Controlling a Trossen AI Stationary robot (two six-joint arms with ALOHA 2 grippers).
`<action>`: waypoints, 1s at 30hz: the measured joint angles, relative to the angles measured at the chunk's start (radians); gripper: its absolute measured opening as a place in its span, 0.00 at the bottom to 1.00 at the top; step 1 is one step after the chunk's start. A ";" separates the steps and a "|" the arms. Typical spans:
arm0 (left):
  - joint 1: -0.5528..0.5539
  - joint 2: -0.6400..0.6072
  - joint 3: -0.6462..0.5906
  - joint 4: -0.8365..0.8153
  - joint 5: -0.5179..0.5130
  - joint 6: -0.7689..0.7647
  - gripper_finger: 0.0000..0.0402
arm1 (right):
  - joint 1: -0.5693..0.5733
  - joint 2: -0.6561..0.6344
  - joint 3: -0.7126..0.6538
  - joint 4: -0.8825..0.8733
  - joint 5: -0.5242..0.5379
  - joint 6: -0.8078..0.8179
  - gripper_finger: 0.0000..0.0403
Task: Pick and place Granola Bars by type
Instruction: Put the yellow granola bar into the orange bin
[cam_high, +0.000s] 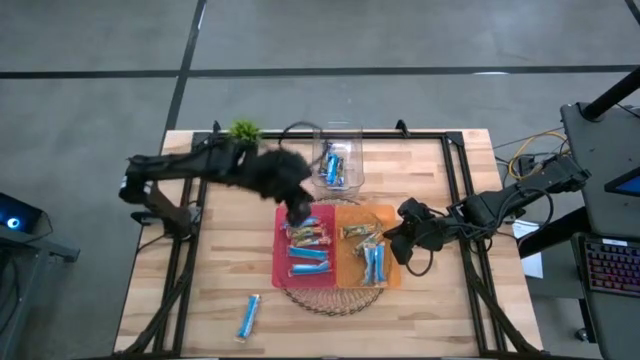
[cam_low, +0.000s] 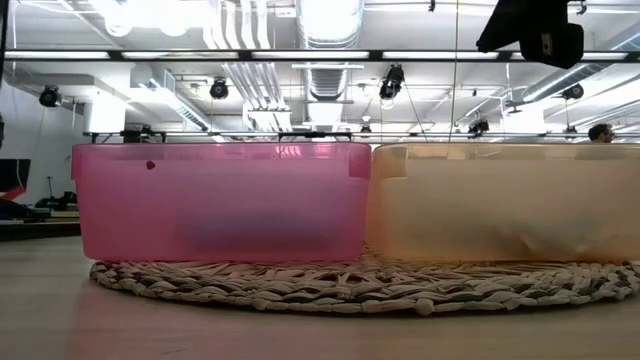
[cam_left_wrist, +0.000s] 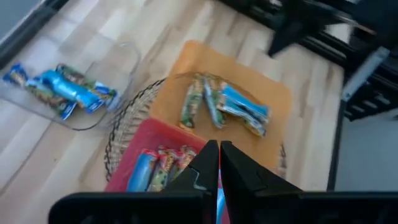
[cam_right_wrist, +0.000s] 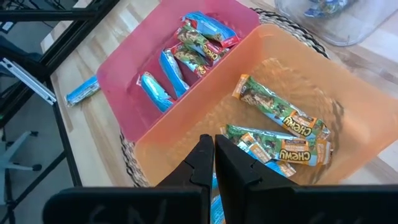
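I see both tools clenched, fingers pressed together.

The left tool (cam_high: 298, 210) is in the middle of the high view, above the upper edge of the pink bin (cam_high: 282, 250). In the left wrist view a thin strip of light blue shows between its closed fingers (cam_left_wrist: 205, 168), but I cannot tell if this is a bar in the grip or one lying below in the bin.

The right tool (cam_high: 390, 245) is right of centre, over the right part of the orange bin (cam_high: 392, 215). In its wrist view the fingers (cam_right_wrist: 202, 158) are shut with nothing between them, and I cannot tell if they touch the bin.

The Granola Bars (cam_high: 307, 250) are in several places. Light blue and mixed ones lie in the pink bin, green-brown and blue ones in the orange bin. Some more bars sit in the clear container (cam_high: 337, 165) at the upper centre of the worktop (cam_high: 220, 270). One blue bar (cam_high: 248, 316) lies alone on the worktop at the lower left.

Both bins stand side by side, touching, on a round woven mat (cam_low: 330, 285).
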 joint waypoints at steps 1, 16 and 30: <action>-0.036 -0.009 0.000 0.000 -0.028 -0.002 0.00 | 0.000 0.000 0.000 0.001 0.000 -0.003 0.02; -0.404 -0.045 0.000 0.000 -0.331 -0.230 0.00 | 0.000 0.000 0.000 0.013 0.000 -0.024 0.02; -0.636 -0.070 -0.064 -0.038 -0.389 -0.384 0.00 | 0.000 0.000 0.000 0.049 -0.005 -0.031 0.02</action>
